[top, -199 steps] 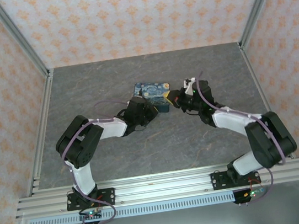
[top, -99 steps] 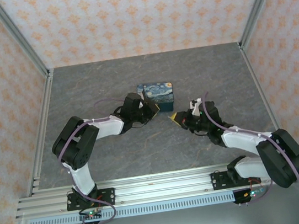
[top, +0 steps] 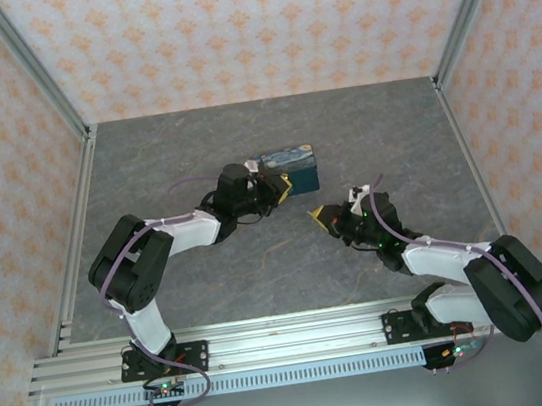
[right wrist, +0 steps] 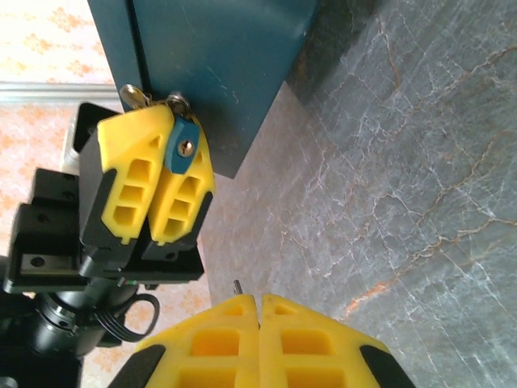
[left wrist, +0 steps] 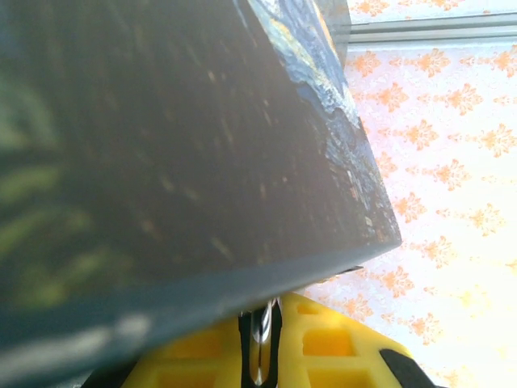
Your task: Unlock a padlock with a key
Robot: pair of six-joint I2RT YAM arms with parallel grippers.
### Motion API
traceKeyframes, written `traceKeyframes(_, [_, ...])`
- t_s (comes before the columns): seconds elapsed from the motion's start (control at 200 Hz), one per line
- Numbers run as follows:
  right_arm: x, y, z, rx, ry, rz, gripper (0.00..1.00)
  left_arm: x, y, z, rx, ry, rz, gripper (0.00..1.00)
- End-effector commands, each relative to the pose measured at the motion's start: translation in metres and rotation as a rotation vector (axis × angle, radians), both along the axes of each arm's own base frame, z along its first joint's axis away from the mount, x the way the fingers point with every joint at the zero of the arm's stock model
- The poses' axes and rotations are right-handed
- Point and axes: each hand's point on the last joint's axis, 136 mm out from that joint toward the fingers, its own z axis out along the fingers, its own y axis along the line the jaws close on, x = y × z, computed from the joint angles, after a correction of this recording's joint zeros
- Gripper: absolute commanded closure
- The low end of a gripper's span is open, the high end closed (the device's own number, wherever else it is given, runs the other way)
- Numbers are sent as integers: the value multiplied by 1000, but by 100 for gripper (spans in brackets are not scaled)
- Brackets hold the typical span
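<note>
1. The left tool (right wrist: 170,137) was clamped on the padlock (right wrist: 184,147). The padlock sat in the upper left of the right wrist view, against the edge of the dark blue box (right wrist: 218,56).
2. The right tool (right wrist: 257,301) was pressed together at the bottom of that view. A thin metal tip stuck out beside its seam, and I judged this to be the key (right wrist: 237,285).
3. The step in hand seemed to be bringing the key to the lock. It was not yet inserted, and bare tabletop (right wrist: 404,162) lay between the two tools.
4. The next move would call for the right tool to go toward the upper left. The key tip should line up with the small keyhole, and the wrist should be rolled so that the blade matches the slot. The left tool should keep the padlock steady, because it hangs on the box.
5. The padlock's keyhole end faced the right wrist camera and a little toward the lower right. Its silvery shackle end pointed up to the box edge. Its long axis therefore seemed to run from the box edge toward the right tool, roughly along the left tool's fingers (right wrist: 129,186).
</note>
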Motion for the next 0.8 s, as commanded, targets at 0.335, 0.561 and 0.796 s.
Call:
traceKeyframes(0.335, [28,6,30,113,-35,-101,100,-1,-6,18,-105,-19,29,100])
traceKeyframes(0.561, [36,10,28,113,-26,-108,100,-2,-10,16,-106,-12,29,100])
traceKeyframes(0.796, [43,16,24,121,-15,-104,100,-3,-13,16,-104,-11,26,100])
